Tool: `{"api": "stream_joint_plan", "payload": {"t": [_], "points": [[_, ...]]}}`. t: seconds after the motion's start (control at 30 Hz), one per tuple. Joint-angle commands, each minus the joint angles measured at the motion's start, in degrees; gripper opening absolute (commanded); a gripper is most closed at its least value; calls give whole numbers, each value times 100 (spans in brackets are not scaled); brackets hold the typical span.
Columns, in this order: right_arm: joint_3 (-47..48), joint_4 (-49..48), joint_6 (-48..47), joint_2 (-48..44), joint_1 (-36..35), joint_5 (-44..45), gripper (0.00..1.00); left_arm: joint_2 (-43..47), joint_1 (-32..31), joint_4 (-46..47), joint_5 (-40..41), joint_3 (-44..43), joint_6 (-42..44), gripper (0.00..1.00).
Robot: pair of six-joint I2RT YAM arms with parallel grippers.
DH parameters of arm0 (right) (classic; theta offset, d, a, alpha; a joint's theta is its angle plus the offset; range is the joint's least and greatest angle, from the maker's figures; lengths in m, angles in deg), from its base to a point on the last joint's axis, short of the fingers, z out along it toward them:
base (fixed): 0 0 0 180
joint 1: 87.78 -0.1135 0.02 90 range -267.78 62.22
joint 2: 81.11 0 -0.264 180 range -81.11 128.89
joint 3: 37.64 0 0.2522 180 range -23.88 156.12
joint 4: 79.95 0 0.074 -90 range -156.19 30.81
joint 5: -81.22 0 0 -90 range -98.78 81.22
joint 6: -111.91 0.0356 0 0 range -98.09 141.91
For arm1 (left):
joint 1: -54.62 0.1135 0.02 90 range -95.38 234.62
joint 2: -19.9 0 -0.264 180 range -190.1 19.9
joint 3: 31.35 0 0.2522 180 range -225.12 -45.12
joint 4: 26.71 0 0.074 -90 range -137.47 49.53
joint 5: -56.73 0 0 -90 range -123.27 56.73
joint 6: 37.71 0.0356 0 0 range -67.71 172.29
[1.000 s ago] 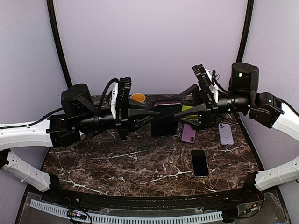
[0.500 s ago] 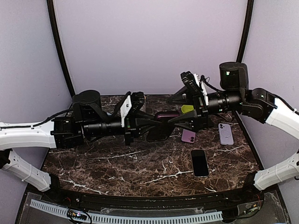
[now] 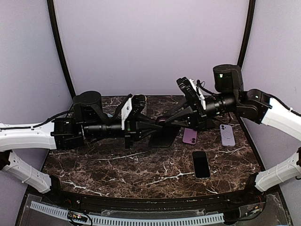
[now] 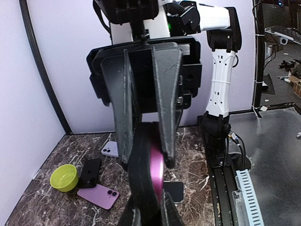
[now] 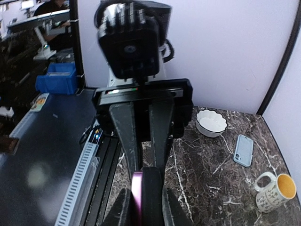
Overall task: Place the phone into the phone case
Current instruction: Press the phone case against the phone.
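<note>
Confirming grip state, the operator asked: "What did each gripper hold?"

The technician answered: "The left gripper (image 4: pixel 149 214) was closed to a narrow gap on the black phone case (image 4: pixel 141 179), which stood on edge between its fingers. The right gripper (image 5: pixel 146 207) met it tip to tip. Its fingers pressed flat on either side of the same stack, one of them against the magenta phone (image 5: pixel 137 188)."

"Where was the phone relative to the grippers?"

"It lay flat against one face of the phone case, between both pairs of fingers, and the stack was raised clear of the marble table (image 3: pixel 117 165). Whether it was fully seated in the case could not be determined."

"Other items?"

"Three, all on the table, two of them below the right gripper. A purple phone (image 3: pixel 190 136) lay under its fingers. A lilac case (image 3: pixel 227 134) lay beneath its wrist. A black phone (image 3: pixel 201 164) lay nearer the arm bases, apart from both."
</note>
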Motion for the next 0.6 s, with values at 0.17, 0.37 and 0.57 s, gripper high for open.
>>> {"api": "stream_joint_plan", "payload": {"t": [0.17,0.37,0.57], "points": [[94,-276,246,37,-31,-113,0,253,-25,586,-304,129,-183,0],[99,-307,364,81,-33,150,38,310,-25,792,-351,214,-344,0],[15,-422,467,160,-31,90,45,393,-25,1065,-376,348,-406,0]]}}
